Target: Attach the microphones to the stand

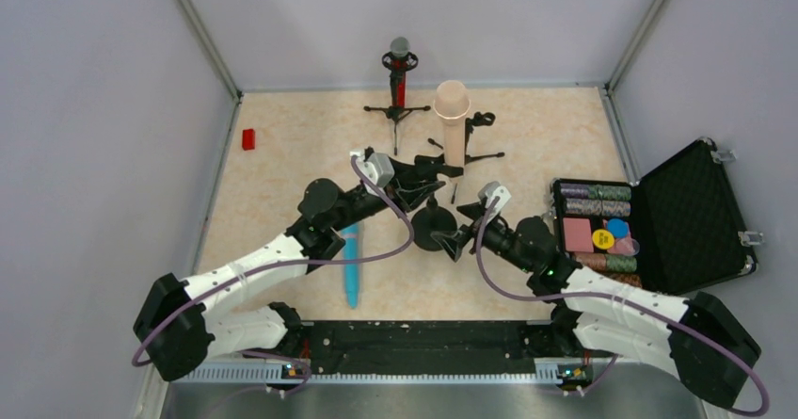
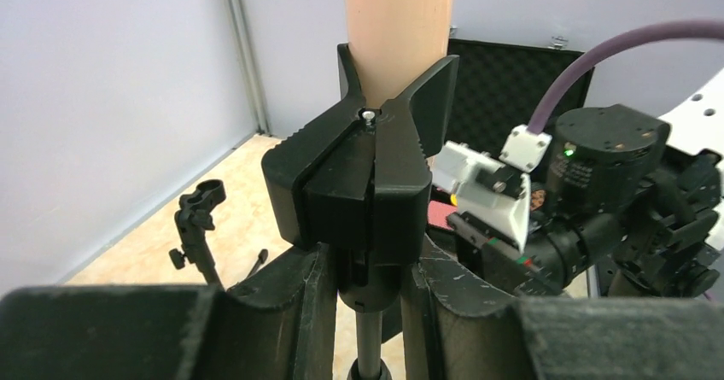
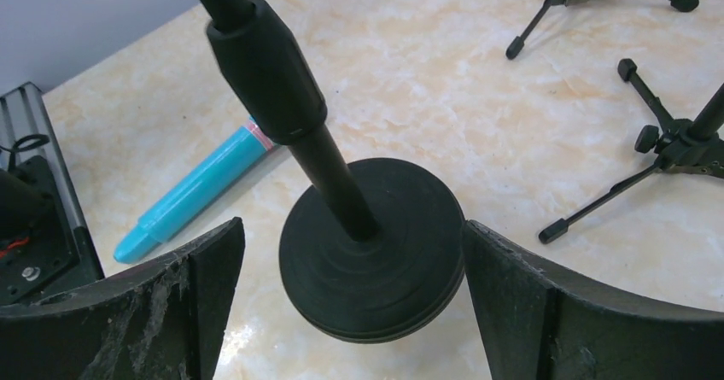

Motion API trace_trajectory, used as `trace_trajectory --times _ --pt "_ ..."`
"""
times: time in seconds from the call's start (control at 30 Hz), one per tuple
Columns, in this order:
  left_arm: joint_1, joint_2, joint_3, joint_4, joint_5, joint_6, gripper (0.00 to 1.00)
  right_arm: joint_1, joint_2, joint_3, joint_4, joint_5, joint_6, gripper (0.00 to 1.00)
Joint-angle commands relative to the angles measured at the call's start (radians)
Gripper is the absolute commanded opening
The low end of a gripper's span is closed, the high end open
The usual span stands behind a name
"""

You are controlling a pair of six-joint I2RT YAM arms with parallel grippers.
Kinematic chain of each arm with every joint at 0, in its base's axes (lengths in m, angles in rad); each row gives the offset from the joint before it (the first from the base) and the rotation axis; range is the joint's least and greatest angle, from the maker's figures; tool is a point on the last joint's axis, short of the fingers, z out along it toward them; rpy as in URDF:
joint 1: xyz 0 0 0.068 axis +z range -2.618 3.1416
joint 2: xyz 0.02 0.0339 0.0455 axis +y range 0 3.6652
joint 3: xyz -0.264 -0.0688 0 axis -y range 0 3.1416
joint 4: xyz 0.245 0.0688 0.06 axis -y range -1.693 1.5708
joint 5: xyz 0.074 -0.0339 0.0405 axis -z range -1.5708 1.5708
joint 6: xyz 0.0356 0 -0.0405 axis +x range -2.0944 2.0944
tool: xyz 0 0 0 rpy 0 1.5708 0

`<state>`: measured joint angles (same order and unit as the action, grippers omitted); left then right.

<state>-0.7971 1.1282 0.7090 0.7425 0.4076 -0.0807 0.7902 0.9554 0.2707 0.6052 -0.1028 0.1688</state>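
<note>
Two grippers are meeting at one stand. The left gripper (image 2: 368,277) is clenching the neck of the round-base stand (image 3: 376,269) just under its clip (image 2: 341,184), which is holding the peach-beige microphone (image 2: 398,30) upright. The right gripper (image 3: 352,252) is standing released, its fingers well above the disc base. Left of that base, the light-blue microphone (image 1: 351,264) is lying flat on the table (image 1: 282,174). Far back, the red microphone (image 1: 399,66) is sitting upright in a tripod stand (image 1: 397,110), with a second tripod stand (image 1: 475,135) standing to its right.
</note>
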Motion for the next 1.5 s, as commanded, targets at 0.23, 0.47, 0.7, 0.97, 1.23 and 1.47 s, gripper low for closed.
trace_trajectory --times 0.23,0.47,0.7,0.97,1.23,1.47 --pt "0.086 0.048 -0.013 0.178 -0.049 -0.063 0.00 0.007 -0.107 0.050 -0.084 0.005 0.049 0.95" --pt "0.214 0.112 -0.029 0.286 0.005 -0.171 0.00 -0.001 -0.083 0.068 -0.107 -0.019 0.089 0.96" --pt "0.329 0.144 -0.005 0.312 0.010 -0.170 0.00 -0.039 -0.052 0.069 -0.076 -0.085 0.137 0.95" --pt "0.451 0.186 0.066 0.319 0.003 -0.174 0.00 -0.060 -0.025 0.073 -0.062 -0.121 0.139 0.95" --pt "0.580 0.254 0.145 0.330 -0.107 -0.140 0.00 -0.070 -0.020 0.087 -0.102 -0.134 0.138 0.96" --pt "0.616 0.303 0.235 0.218 -0.274 0.022 0.00 -0.090 -0.045 0.077 -0.116 -0.134 0.131 0.96"
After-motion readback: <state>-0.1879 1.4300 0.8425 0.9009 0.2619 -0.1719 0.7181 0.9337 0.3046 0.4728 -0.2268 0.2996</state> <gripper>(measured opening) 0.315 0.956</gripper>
